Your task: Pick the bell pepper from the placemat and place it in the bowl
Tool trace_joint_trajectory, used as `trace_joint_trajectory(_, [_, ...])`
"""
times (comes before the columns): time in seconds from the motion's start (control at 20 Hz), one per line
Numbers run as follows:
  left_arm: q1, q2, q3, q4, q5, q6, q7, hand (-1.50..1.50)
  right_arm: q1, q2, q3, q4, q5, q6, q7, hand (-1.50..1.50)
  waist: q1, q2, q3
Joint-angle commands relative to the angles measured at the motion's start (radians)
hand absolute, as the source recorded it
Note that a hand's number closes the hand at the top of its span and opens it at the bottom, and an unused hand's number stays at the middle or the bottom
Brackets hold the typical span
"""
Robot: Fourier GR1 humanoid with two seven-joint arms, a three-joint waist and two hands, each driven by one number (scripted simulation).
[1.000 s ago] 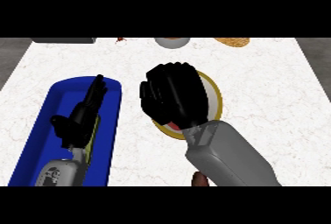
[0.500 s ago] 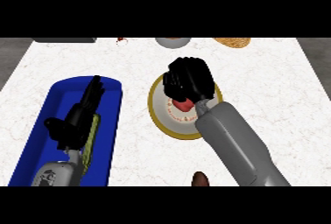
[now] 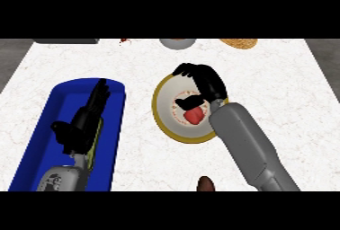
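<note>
**A:** Where is the bell pepper?

**B:** The red bell pepper (image 3: 193, 117) lies inside the cream bowl (image 3: 167, 90), near its centre, on the white counter (image 3: 279, 76).

**A:** And the hands?

**B:** The right hand (image 3: 206, 83) hangs over the bowl's far rim, just beyond the pepper, fingers curled but holding nothing. Its thumb points left across the bowl. The left hand (image 3: 83, 121) rests open over the blue placemat (image 3: 40, 143), well apart. The right is clearly nearer.
</note>
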Motion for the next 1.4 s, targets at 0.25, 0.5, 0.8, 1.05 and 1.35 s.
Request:
trace_joint_trajectory(0.25, [-0.01, -0.031, -0.014, -0.015, -0.027, 0.041, 0.035, 0.0, 0.007, -0.011, -0.158, -0.044, -0.189, -0.047, -0.258, -1.5, -0.009, -0.003, 0.0])
trace_joint_trajectory(0.5, [-0.009, 0.012, 0.028, -0.016, 0.01, -0.006, 0.027, 0.0, 0.041, 0.01, -0.196, -0.158, -0.266, 0.007, -0.132, -1.5, -0.013, -0.006, 0.0])
trace_joint_trajectory(0.8, [-0.01, 0.0, 0.012, -0.032, -0.003, 0.003, 0.063, 0.0, 0.181, -0.061, -0.252, -0.372, -0.416, 0.18, -0.057, -1.5, -0.025, -0.01, 0.0])
trace_joint_trajectory(1.05, [0.024, 0.001, 0.015, -0.048, -0.007, 0.0, 0.029, 0.0, 0.207, -0.175, -0.332, -0.367, -0.544, 0.353, -0.082, -1.5, -0.014, -0.007, 0.0])
trace_joint_trajectory(1.35, [0.052, 0.005, 0.011, -0.099, 0.012, -0.03, 0.042, 0.0, 0.328, -0.194, -0.32, -0.367, -0.566, 0.423, -0.202, -1.5, -0.009, -0.006, 0.0])
